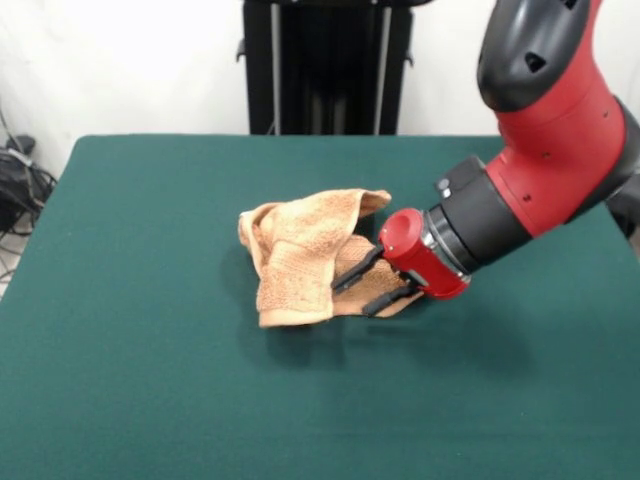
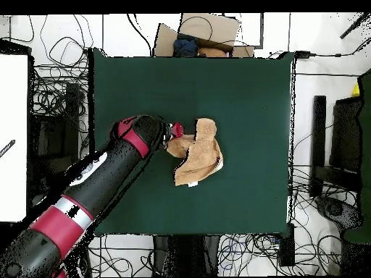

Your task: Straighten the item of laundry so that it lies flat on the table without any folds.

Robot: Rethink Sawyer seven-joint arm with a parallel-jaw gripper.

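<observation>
In the front view we see the towel [image 1: 300, 255] lying crumpled near the middle of the green table [image 1: 130, 330], a little closer to the far edge than to the near one. It is bunched into a lumpy heap: one flap rises and folds over toward the far edge, and a flatter fold with a woven band faces the near edge. The red and black arm [image 1: 545, 150] comes down from the top right corner of the picture, and its gripper [image 1: 358, 288] lies low and nearly level over the cloth. Its two black fingers [image 1: 357, 269] stand apart, one resting along the top of the towel's right-hand part and the other along that part's lower edge, with a strip of cloth between them; we cannot tell whether they are pinching it. In the overhead view the towel [image 2: 197, 153] sits near the table's [image 2: 246, 94] centre, folded into an uneven shape, with a small white tag [image 2: 191, 184] at its bottom edge. The arm [image 2: 94, 188] reaches in from the bottom left corner, and the gripper [image 2: 174, 133] meets the towel's left side.
</observation>
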